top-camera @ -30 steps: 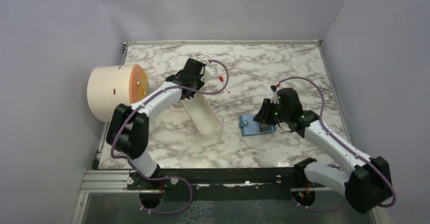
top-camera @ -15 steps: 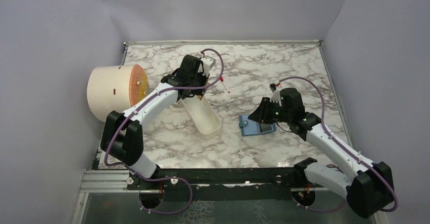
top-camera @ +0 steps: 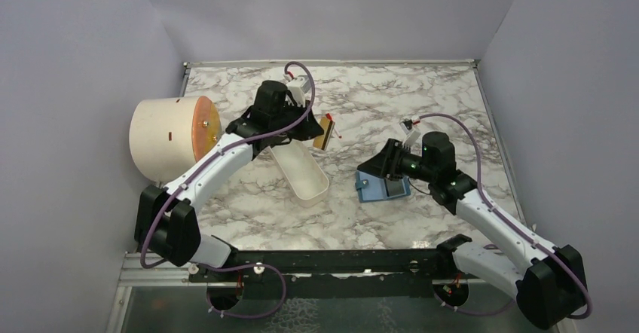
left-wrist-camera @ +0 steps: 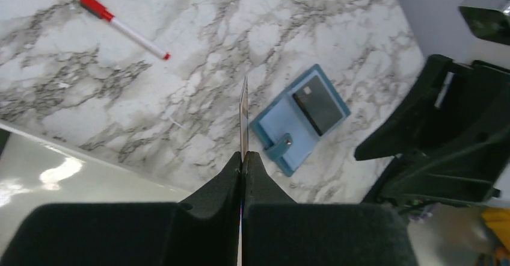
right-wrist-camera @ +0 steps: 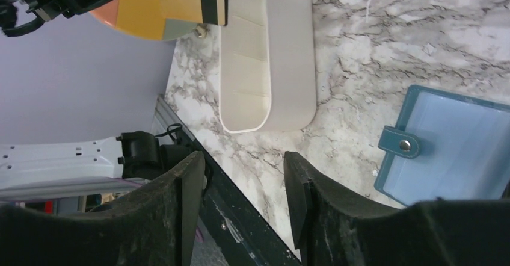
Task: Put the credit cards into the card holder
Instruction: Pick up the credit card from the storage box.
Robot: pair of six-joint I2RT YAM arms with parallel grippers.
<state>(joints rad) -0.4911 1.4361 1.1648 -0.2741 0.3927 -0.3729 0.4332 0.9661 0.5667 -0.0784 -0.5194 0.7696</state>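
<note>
The teal-blue card holder lies open on the marble, also in the left wrist view and the right wrist view. A dark grey credit card sits in its pocket panel. My left gripper is shut on the yellow-orange credit card, held on edge in the air above the marble between tray and holder; the left wrist view shows it edge-on between the closed fingertips. My right gripper hovers over the holder's far left side, open and empty.
A long white oval tray lies left of the holder. A cream cylinder with an orange face lies at the table's left edge. A red-capped pen lies just beyond the held card.
The left arm has lifted the yellow-orange card from over the tray and swung it right. The right gripper has opened, risen and moved left above the holder, the grey card staying in it.
</note>
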